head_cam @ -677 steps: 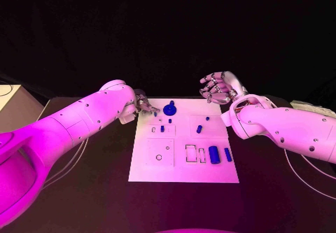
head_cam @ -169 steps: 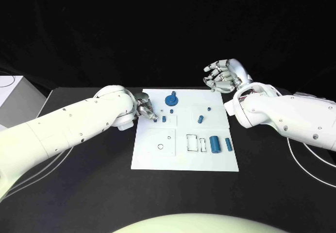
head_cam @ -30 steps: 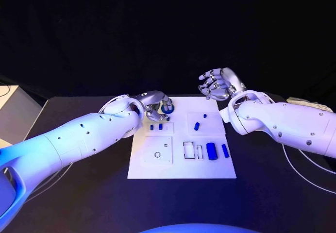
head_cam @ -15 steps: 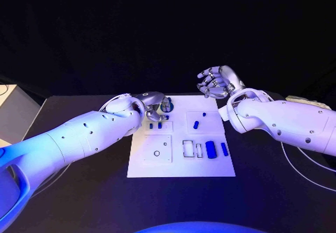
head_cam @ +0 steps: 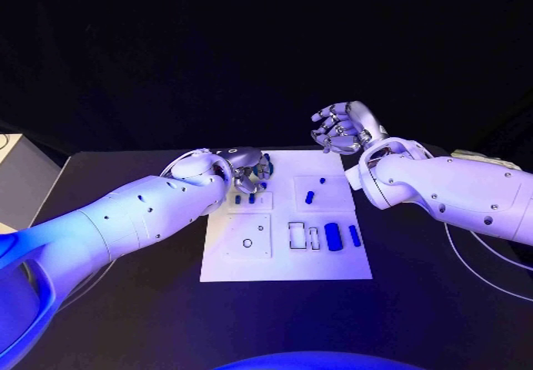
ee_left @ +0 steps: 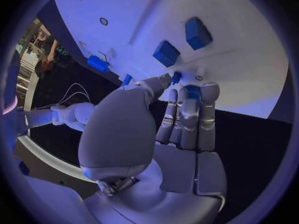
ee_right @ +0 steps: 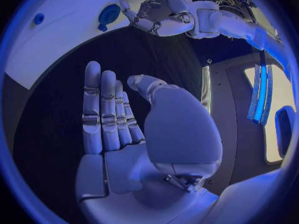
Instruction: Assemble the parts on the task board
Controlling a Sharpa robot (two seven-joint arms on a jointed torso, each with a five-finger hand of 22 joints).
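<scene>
The white task board (head_cam: 283,258) lies mid-table, also seen in the left wrist view (ee_left: 206,15) and the right wrist view (ee_right: 56,40). At its far left corner stands a round blue part (head_cam: 264,163) (ee_right: 109,14). My left hand (head_cam: 244,176) (ee_left: 181,119) (ee_right: 159,12) is part open around a small blue peg in front of it, and most of the round part is hidden by the fingers. Two small blue blocks (head_cam: 244,199) (ee_left: 166,53) stand just nearer than that hand. My right hand (head_cam: 342,129) (ee_right: 124,124) hovers beyond the board's far right corner, fingers apart, holding nothing.
On the board's right half sit a small blue peg (head_cam: 310,197), a thick blue cylinder (head_cam: 333,237) and a thin blue bar (head_cam: 354,235) beside white rectangular frames (head_cam: 298,235). Black table surrounds the board; a pale box (head_cam: 11,166) stands at the far left.
Since 5.6 s ago my left hand has moved from the small blocks up to the round blue part. Over the last second it barely shifts. The right hand stays raised.
</scene>
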